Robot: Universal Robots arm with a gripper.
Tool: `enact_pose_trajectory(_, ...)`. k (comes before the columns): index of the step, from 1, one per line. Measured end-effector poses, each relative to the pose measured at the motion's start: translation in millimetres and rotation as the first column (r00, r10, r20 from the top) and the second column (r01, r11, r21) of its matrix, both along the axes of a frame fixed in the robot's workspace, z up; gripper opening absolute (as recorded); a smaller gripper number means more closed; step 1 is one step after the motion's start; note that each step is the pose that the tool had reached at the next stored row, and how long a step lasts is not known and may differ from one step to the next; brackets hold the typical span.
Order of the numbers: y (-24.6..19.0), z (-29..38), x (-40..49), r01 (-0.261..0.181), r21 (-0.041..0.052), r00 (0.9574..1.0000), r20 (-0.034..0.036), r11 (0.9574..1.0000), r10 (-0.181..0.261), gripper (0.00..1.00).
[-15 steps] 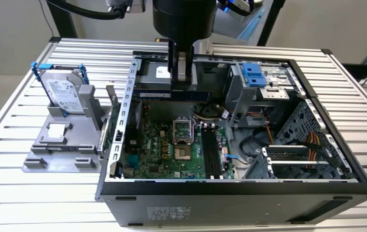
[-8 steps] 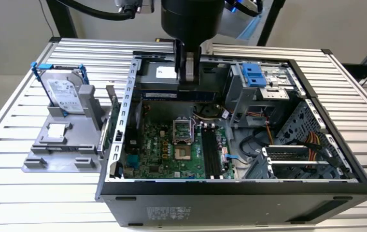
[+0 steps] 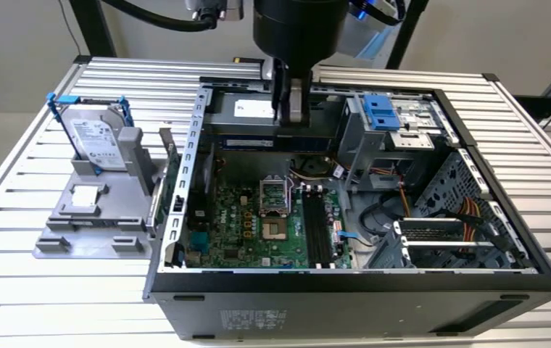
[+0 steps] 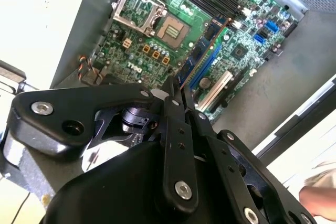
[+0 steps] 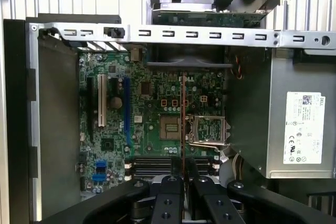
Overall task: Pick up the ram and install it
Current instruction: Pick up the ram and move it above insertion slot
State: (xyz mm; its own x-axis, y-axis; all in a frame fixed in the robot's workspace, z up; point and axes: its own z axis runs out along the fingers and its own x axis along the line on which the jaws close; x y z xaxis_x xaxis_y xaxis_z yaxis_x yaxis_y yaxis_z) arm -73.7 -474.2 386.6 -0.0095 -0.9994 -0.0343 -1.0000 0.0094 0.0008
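Green motherboard [image 3: 256, 217] with a blue slot [image 5: 126, 106] and a white slot [image 5: 101, 100], inside a black case [image 3: 353, 304]. Black gripper [image 5: 185, 177], dark green-black ram [image 3: 246, 140]. On the exterior view's left, a blue-framed hard drive [image 3: 96, 141] (silver label) on a grey stand [image 3: 82, 239]; silver ribbed table [image 3: 24, 210].

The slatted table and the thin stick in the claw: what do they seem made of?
The table looks like bare aluminium: silvery, matte, ribbed profiles. The ram, clamped in the gripper, looks like dark circuit-board laminate, probably fibreglass: thin, flat, straight, with a dull finish.
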Motion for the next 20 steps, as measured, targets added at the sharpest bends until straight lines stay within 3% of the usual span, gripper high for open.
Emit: enact_pose_trajectory(20,0.0,0.0,19.7,0.0,-0.0001,1.0,0.0,1.0,0.0,0.0)
